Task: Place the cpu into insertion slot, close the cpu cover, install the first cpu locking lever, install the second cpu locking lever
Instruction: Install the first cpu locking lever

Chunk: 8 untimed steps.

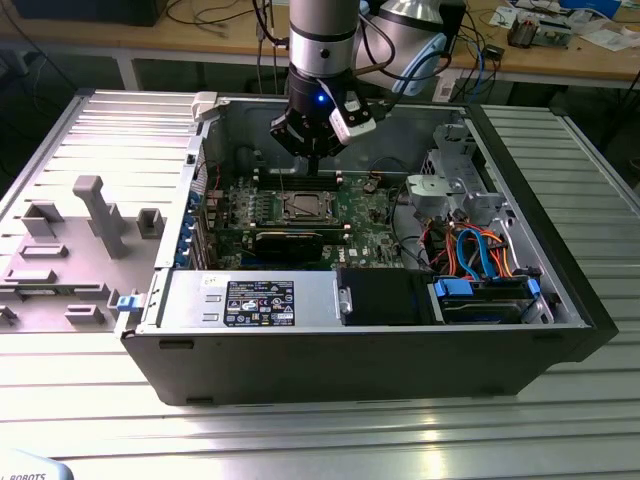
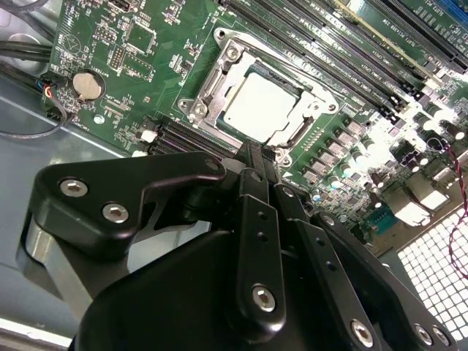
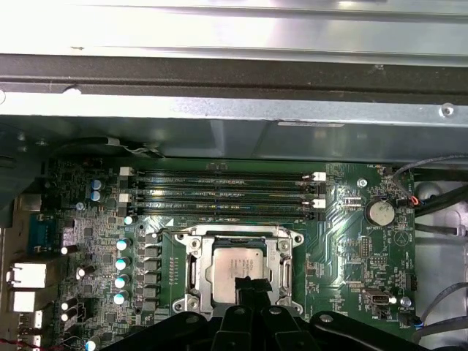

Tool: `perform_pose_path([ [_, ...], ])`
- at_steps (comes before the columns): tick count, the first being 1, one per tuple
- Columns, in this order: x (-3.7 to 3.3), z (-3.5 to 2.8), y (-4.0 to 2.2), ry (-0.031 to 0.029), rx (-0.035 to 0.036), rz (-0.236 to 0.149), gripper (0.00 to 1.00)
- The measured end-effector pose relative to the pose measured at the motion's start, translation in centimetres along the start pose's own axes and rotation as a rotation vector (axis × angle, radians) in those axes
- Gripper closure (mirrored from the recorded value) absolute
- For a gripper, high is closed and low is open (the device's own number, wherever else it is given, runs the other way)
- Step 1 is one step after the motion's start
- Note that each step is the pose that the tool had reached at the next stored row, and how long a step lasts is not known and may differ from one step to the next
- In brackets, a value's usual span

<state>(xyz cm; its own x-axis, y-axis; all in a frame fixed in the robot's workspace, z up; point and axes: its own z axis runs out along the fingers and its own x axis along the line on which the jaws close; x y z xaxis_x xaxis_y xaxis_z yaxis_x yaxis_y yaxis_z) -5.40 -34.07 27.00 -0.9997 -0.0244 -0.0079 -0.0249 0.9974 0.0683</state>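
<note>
Silver-grey metal marks the cpu (image 3: 238, 267), which is already seated in the slot (image 1: 288, 207) on the green board (image 3: 351, 256) inside the open case (image 1: 400, 350). In the second wrist view the cover (image 2: 207, 93) appears to be lying flat around it, the chip's top showing through the window. Whether either lever is latched cannot be told.

The gripper (image 2: 256, 157) is held just above the edge of the slot, its fingers pressed together and nothing pinched between them — a blunt pushing tip, judged to be meant for cover or lever work.

For this to be done well, pressure should be put on the frame or lever only, never on the chip's top. The tip should be kept square to the part and moved along its hinge arc. Force should be built up slowly — a slip could send the tip into the memory slots (image 3: 219, 194) nearby.
</note>
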Motion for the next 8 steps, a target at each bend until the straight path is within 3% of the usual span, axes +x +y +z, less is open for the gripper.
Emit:
perform_pose_path([
  [6,0.00,0.00,0.00,0.0000,0.0000,-0.001,0.89],
  [8,0.00,0.00,0.00,0.0017,-0.0001,-0.024,0.89],
])
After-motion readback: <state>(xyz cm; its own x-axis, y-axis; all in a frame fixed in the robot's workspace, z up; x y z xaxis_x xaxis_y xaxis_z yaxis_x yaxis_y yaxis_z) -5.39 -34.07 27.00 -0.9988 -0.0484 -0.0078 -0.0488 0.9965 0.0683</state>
